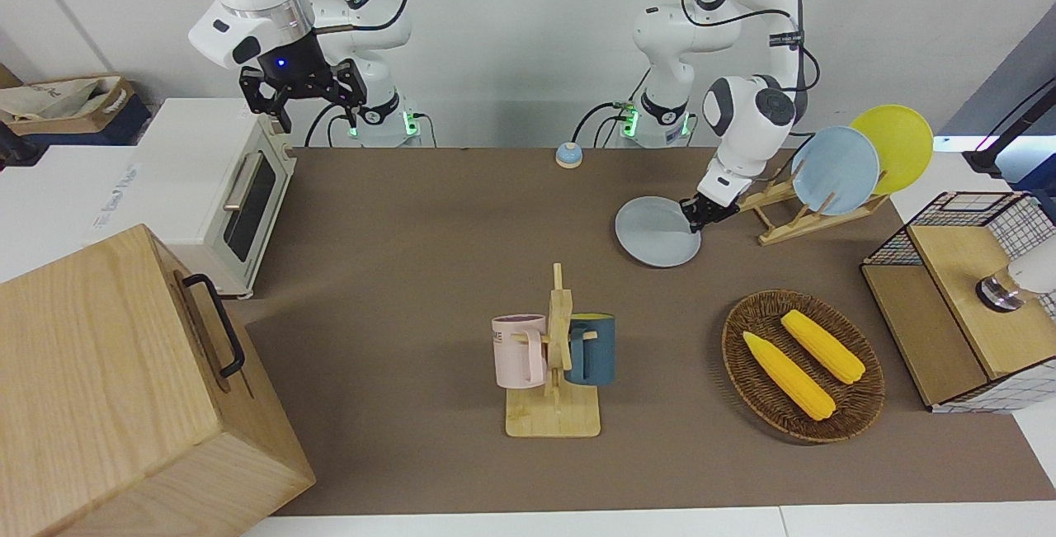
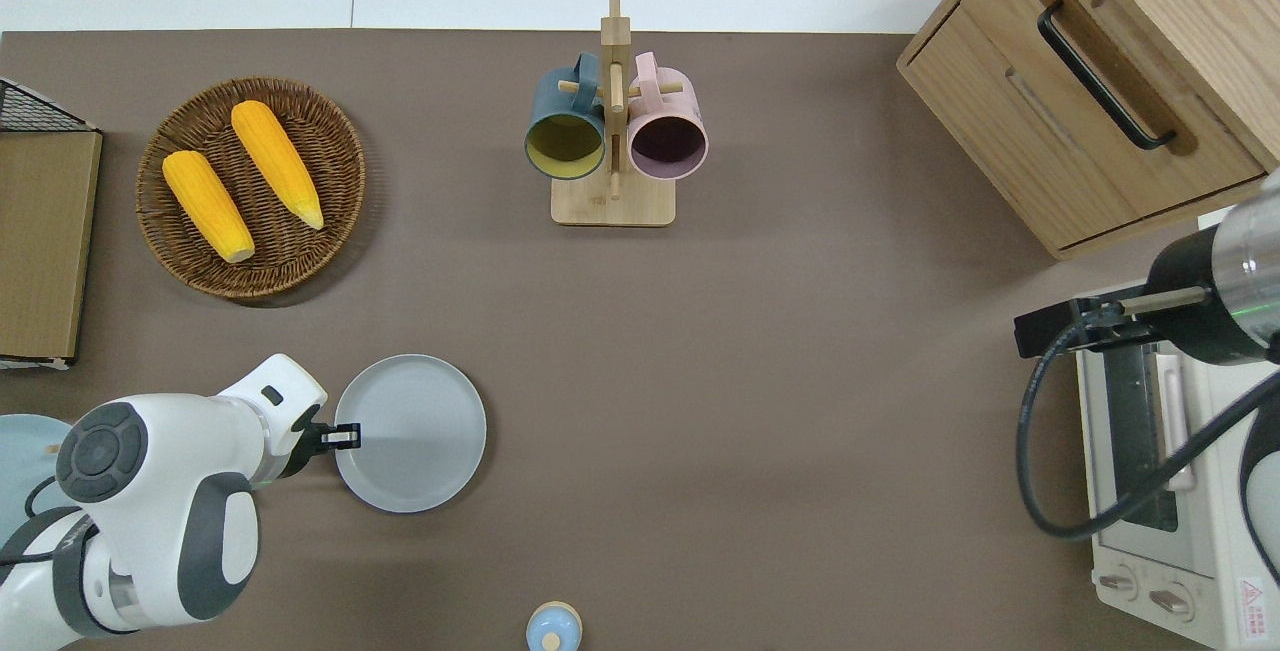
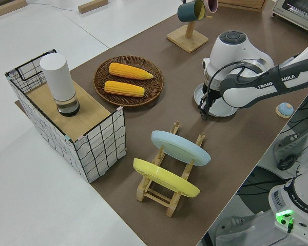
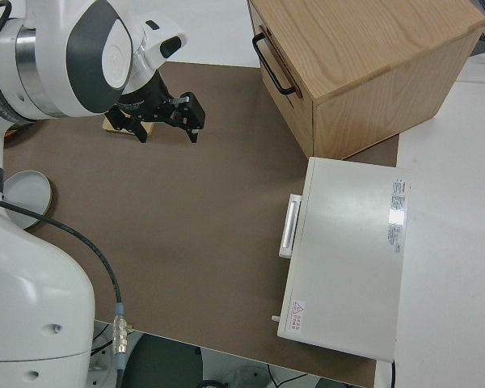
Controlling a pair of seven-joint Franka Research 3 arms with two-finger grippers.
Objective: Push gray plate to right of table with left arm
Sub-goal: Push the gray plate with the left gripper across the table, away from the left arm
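The gray plate (image 1: pixel 657 231) lies flat on the brown table (image 1: pixel 412 232), nearer to the robots than the corn basket. It also shows in the overhead view (image 2: pixel 410 432). My left gripper (image 1: pixel 695 217) is low at the plate's rim on the side toward the left arm's end of the table, with its fingers together. In the overhead view the left gripper (image 2: pixel 345 436) holds the plate by that rim. In the left side view the arm hides most of the plate (image 3: pixel 223 109). My right gripper (image 1: pixel 304 96) is open and parked.
A rack holds a light blue plate (image 1: pixel 835 170) and a yellow plate (image 1: pixel 895 145) beside the gray plate, toward the left arm's end. A corn basket (image 2: pixel 250 186), mug stand (image 2: pixel 612 131), small blue bell (image 2: pixel 553 626), wooden cabinet (image 2: pixel 1090 81) and toaster oven (image 1: pixel 223 190) stand around.
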